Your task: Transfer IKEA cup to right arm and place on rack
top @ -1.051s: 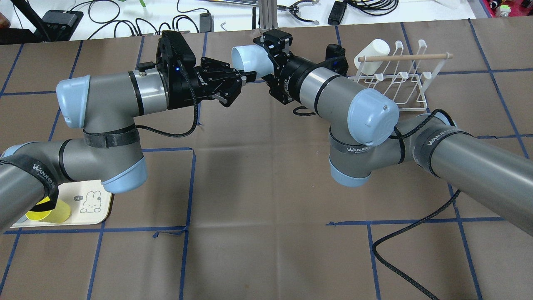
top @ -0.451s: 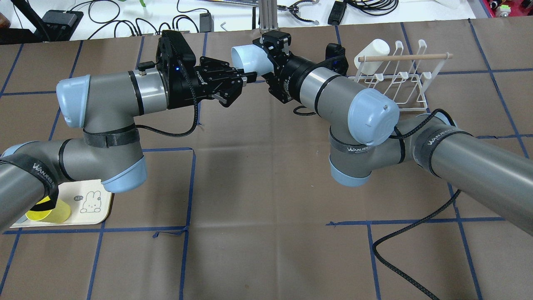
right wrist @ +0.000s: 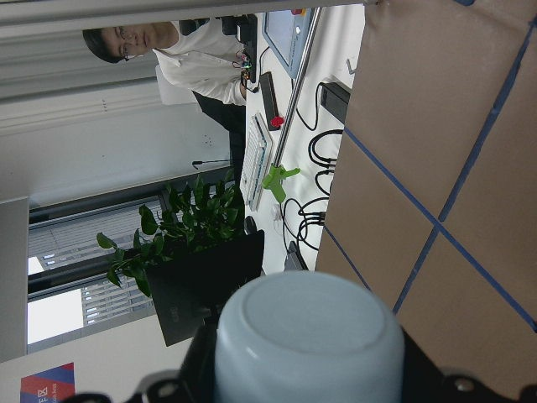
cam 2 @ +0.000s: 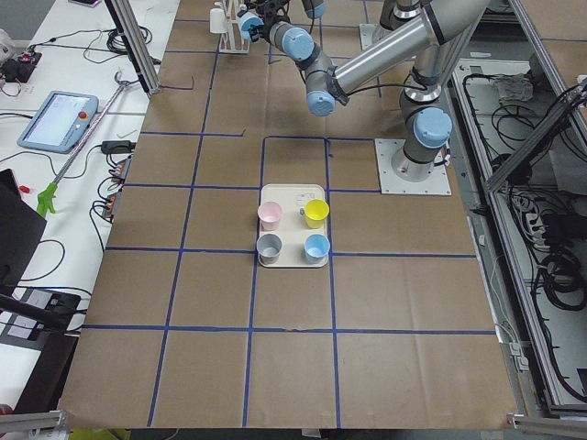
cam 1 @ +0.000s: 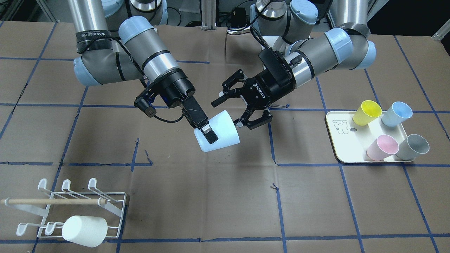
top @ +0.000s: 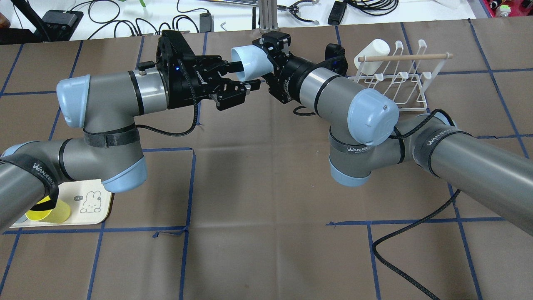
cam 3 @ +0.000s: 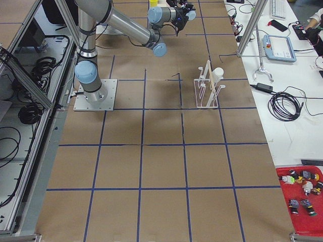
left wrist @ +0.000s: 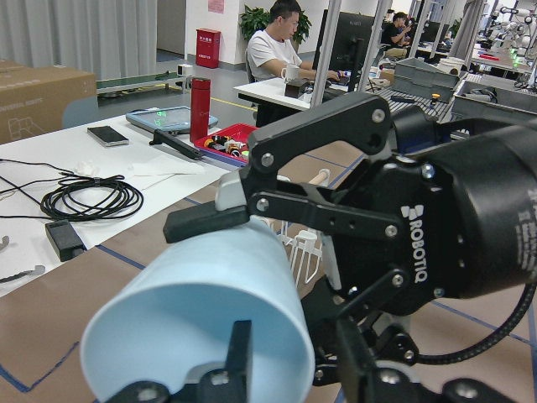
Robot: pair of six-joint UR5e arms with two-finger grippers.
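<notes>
The light blue IKEA cup [cam 1: 220, 131] hangs in mid-air on its side over the table's middle. My right gripper [cam 1: 213, 135] is shut on its body, one pad [cam 1: 208, 133] flat on the wall. In the overhead view the cup [top: 250, 61] points its mouth at my left gripper [top: 238, 77]. My left gripper [cam 1: 228, 113] is open, its fingers spread either side of the cup's rim. The left wrist view shows the cup [left wrist: 197, 323] close up. The white wire rack [cam 1: 105, 205] with its wooden dowel stands at the right arm's side, also in the overhead view [top: 410, 89].
A white cup [cam 1: 84, 230] lies on the rack. A cream tray [cam 1: 337, 140] on the left arm's side holds yellow, blue, pink and grey cups. A black cable [top: 399, 250] loops above the brown paper from the right arm. Cables and tools lie beyond the far edge.
My left gripper has opened and let go of the cup's rim. The cup stays in the right gripper, which has hardly moved.
</notes>
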